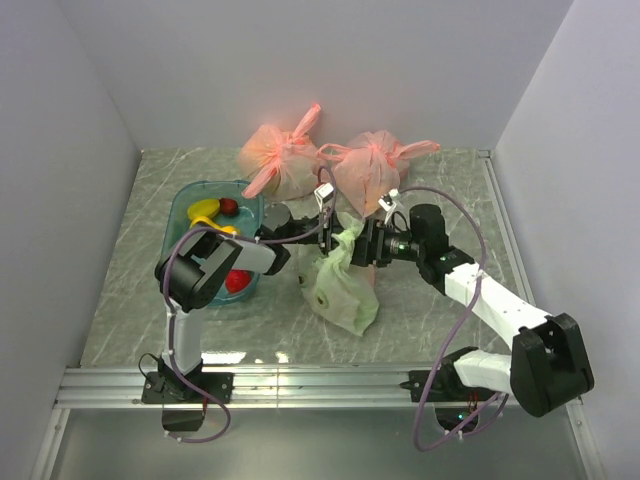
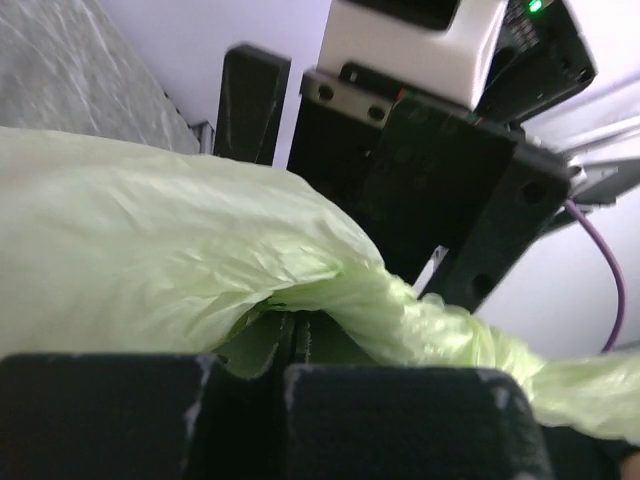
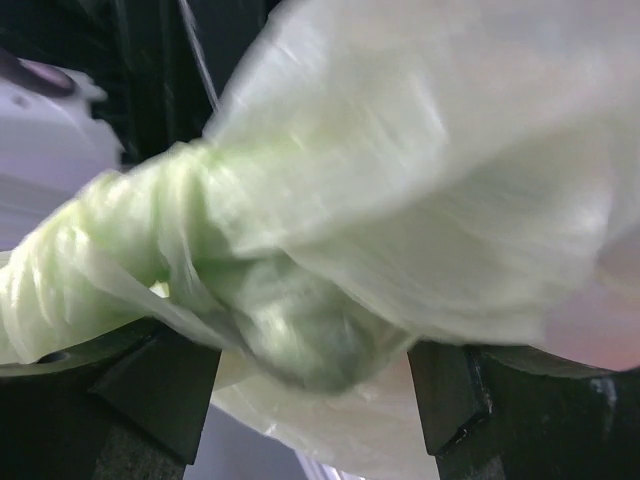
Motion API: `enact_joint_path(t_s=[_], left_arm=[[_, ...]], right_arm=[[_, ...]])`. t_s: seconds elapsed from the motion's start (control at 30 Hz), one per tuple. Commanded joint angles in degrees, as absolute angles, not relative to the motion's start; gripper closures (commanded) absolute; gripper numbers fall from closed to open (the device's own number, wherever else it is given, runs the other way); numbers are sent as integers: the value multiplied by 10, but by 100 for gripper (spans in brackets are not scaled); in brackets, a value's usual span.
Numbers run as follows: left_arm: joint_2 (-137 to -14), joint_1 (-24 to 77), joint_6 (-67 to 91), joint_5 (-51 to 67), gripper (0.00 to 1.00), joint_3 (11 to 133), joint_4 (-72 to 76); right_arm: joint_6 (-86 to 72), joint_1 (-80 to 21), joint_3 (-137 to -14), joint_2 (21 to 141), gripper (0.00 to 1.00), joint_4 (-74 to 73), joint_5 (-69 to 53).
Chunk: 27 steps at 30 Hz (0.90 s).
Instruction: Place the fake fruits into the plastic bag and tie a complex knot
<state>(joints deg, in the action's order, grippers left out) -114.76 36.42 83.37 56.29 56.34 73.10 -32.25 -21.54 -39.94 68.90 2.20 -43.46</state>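
The pale green plastic bag (image 1: 342,290) hangs and rests at mid-table, its neck pulled up into a bunched twist (image 1: 347,241) between both grippers. My left gripper (image 1: 333,233) reaches in from the left; in its wrist view the left gripper (image 2: 295,338) is shut on a fold of the bag (image 2: 180,260). My right gripper (image 1: 364,246) comes in from the right; in its wrist view the right gripper (image 3: 313,395) has its jaws wide apart on either side of the twisted knot (image 3: 290,335). Fake fruits, a yellow one (image 1: 205,210) and red ones (image 1: 237,280), lie in a bin.
A teal bin (image 1: 188,200) stands at the left under the left arm. Two tied salmon-pink bags (image 1: 278,158) (image 1: 368,170) sit at the back, close behind the grippers. White walls enclose the table on three sides.
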Motion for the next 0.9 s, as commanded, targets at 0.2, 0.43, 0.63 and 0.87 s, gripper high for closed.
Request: enact_joint_path(t_s=[0.2,0.43,0.63,0.87], left_arm=[[-1093,359,788,707,100,548,735],[-1068,366,735,703,99,537,705],[-1076,359,699,606,100,564,648],[-1117,350,866,546,100,551,889]], right_arm=[[-302,-217,-456,683,25,5,-402],[-296,-227,-445,654,24,-12,-417],[-348,-261,-443,680,28,38,-410],[-357,-268,-440,690,34,34,-409]])
